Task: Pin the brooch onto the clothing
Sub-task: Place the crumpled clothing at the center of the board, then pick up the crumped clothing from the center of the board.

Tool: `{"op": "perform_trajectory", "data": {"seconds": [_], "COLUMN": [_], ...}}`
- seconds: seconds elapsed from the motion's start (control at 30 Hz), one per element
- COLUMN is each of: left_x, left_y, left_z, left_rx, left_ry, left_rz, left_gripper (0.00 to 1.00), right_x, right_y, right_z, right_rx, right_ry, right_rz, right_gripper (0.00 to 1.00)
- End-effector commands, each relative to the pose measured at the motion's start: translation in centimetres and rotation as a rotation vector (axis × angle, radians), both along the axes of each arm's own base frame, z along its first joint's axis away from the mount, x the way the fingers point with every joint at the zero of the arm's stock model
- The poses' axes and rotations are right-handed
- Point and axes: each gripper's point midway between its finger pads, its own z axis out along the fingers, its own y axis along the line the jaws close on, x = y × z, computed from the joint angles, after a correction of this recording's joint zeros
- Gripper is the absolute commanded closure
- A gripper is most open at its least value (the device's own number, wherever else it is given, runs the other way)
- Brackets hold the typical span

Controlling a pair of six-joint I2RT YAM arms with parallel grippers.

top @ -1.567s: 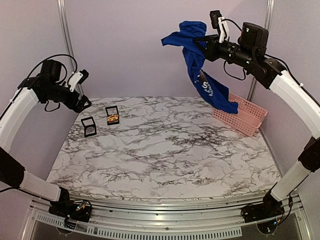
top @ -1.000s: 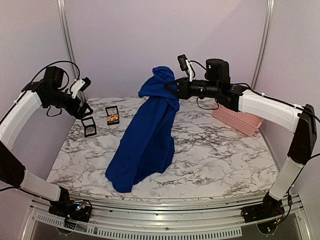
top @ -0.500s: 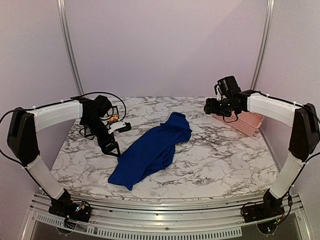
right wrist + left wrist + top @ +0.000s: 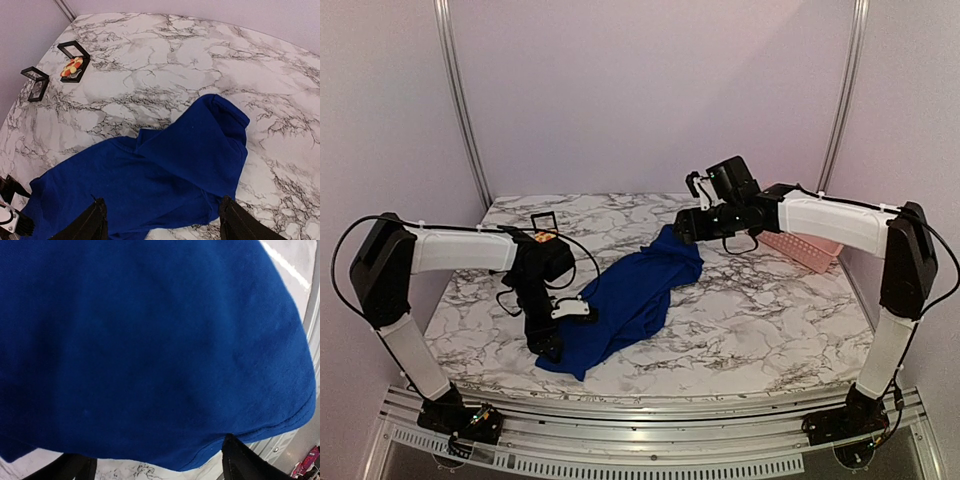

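The clothing [image 4: 625, 300], a blue shirt, lies crumpled in a long diagonal heap on the marble table [image 4: 760, 320]. It fills the left wrist view [image 4: 150, 340] and shows in part in the right wrist view [image 4: 165, 170]. My left gripper [image 4: 548, 348] is low over its near-left hem [image 4: 260, 432], open [image 4: 160, 466], with the hem edge between the fingers. My right gripper [image 4: 682, 230] hovers open [image 4: 162, 222] above the shirt's far end. The brooch [image 4: 72, 67], yellow, orange and red, rests in a small black box at the back left [image 4: 543, 238].
A second small black box [image 4: 35, 82] stands beside the brooch's box. A pink basket [image 4: 815, 250] sits at the back right, behind my right arm. The table's near edge and metal rail [image 4: 312, 300] run close to the shirt's hem.
The right gripper lowered the shirt onto the table, let go and pulled away, then came back over its far end. The left arm swung down to the shirt's near-left hem.
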Motion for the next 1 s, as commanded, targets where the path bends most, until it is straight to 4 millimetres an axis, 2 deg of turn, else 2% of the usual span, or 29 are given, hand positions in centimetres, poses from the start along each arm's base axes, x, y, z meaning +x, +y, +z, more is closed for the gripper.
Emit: {"op": "perform_trajectory", "data": {"seconds": [0.0,0.03,0.07,0.13,0.17,0.3,0.43,0.47,0.53,0.63,0.73,0.8,0.87,0.9,0.97], "left_x": [-0.9,-0.8,-0.8,-1.0,-1.0,-0.3,2.1,2.8,4.1,6.2,8.3,9.5,10.3,10.6,11.2], "left_y": [0.9,0.9,1.0,1.1,1.1,1.3,1.5,1.5,1.8,2.6,3.5,3.9,4.2,4.5,4.8], "left_z": [-1.8,-1.8,-1.7,-1.6,-1.6,-1.0,0.3,0.7,1.5,3.1,5.3,7.1,8.7,9.4,10.8], "left_rx": [0.071,0.072,0.073,0.071,0.072,0.064,0.028,0.018,0.006,0.001,-0.019,-0.039,-0.049,-0.053,-0.056], "left_ry": [0.037,0.032,0.028,0.029,0.026,-0.021,-0.122,-0.141,-0.179,-0.251,-0.328,-0.378,-0.427,-0.447,-0.484], "left_rz": [-0.012,-0.012,-0.011,-0.007,-0.003,0.029,0.098,0.119,0.162,0.213,0.261,0.288,0.308,0.317,0.333], "left_gripper": [0.24,0.3,0.36,0.5,0.59,1.0,1.0,1.0,1.0,1.0,1.0,1.0,1.0,1.0,1.0], "right_x": [3.5,4.2,4.8,5.5,5.7,4.8,3.8,4.0,5.2,6.5,7.8,8.2,8.3,8.2,8.3], "right_y": [2.5,3.1,3.6,4.2,4.6,6.5,9.0,9.0,7.8,6.2,5.0,4.6,4.3,4.1,3.9], "right_z": [0.6,1.1,-0.7,-2.7,-4.5,-7.5,-7.8,-8.2,-9.2,-10.2,-11.0,-11.5,-12.1,-12.2,-11.3], "right_rx": [-0.013,-0.018,-0.043,-0.089,-0.117,-0.164,-0.166,-0.184,-0.261,-0.359,-0.458,-0.509,-0.532,-0.533,-0.523], "right_ry": [-0.026,-0.039,-0.012,0.013,0.04,0.076,0.027,0.014,-0.017,-0.063,-0.122,-0.143,-0.133,-0.126,-0.126], "right_rz": [0.038,0.049,0.058,0.07,0.079,0.132,0.19,0.184,0.125,0.06,0.031,0.032,0.041,0.042,0.042], "right_gripper": [0.25,0.25,0.25,0.25,0.26,0.26,0.25,0.25,0.26,0.39,0.57,0.73,0.93,1.0,1.0]}}
